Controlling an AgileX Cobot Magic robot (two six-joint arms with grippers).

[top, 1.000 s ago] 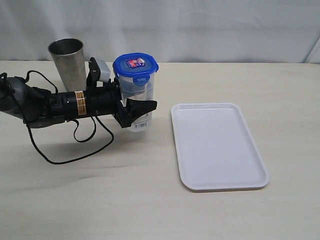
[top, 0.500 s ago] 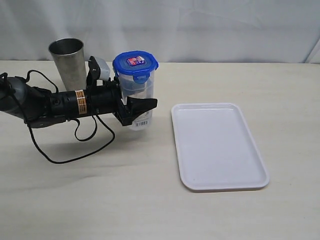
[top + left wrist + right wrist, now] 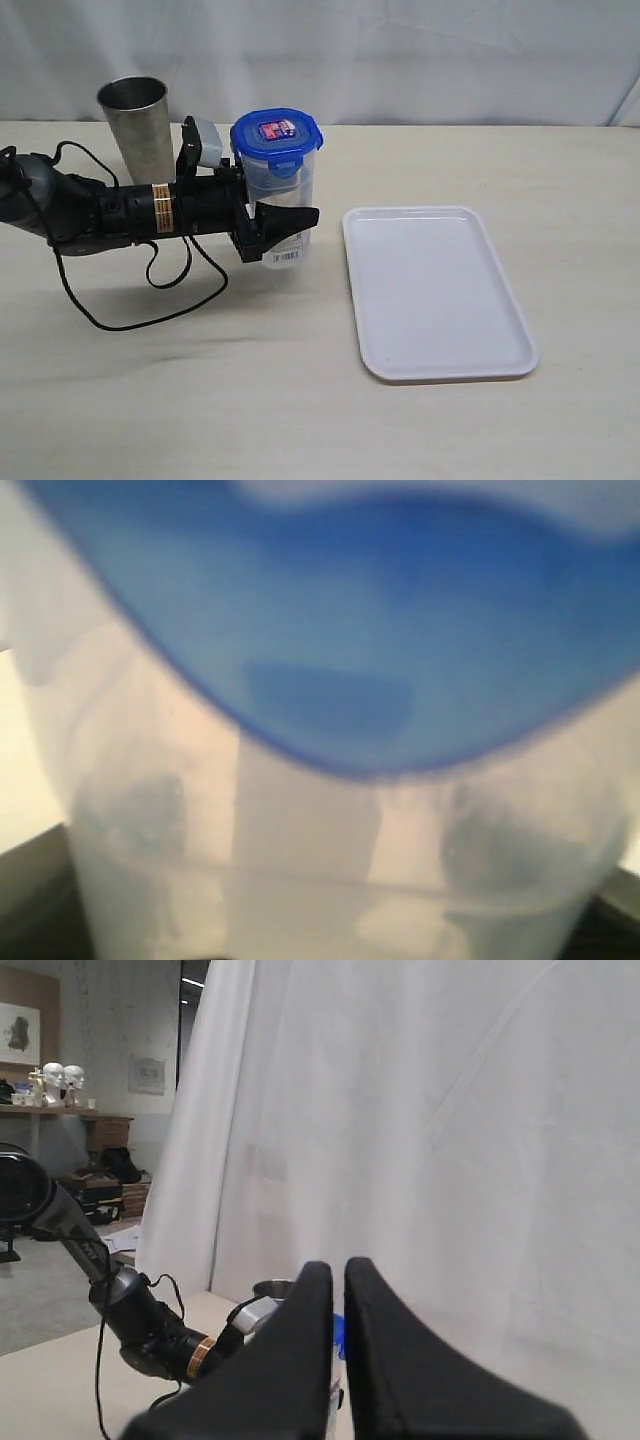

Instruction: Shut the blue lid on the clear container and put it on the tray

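Note:
The clear container (image 3: 290, 185) stands upright with the blue lid (image 3: 276, 132) seated on its top. My left gripper (image 3: 290, 208) reaches in from the left and is shut around the container's lower half, near fingertip (image 3: 308, 214) in front and the other finger hidden behind it. In the left wrist view the blurred container (image 3: 300, 850) and the lid (image 3: 380, 630) fill the picture. The white tray (image 3: 437, 290) lies flat just right of the container, with nothing on it. My right gripper (image 3: 338, 1270) is shut on nothing, raised, and outside the exterior view.
A grey metal cup (image 3: 137, 125) stands at the back left, just behind my left arm (image 3: 100, 210). A black cable (image 3: 150, 290) loops on the table under that arm. A white curtain closes off the back of the table.
My left gripper has shifted the lidded container a little to the right, toward the tray. The tray and the metal cup have not moved.

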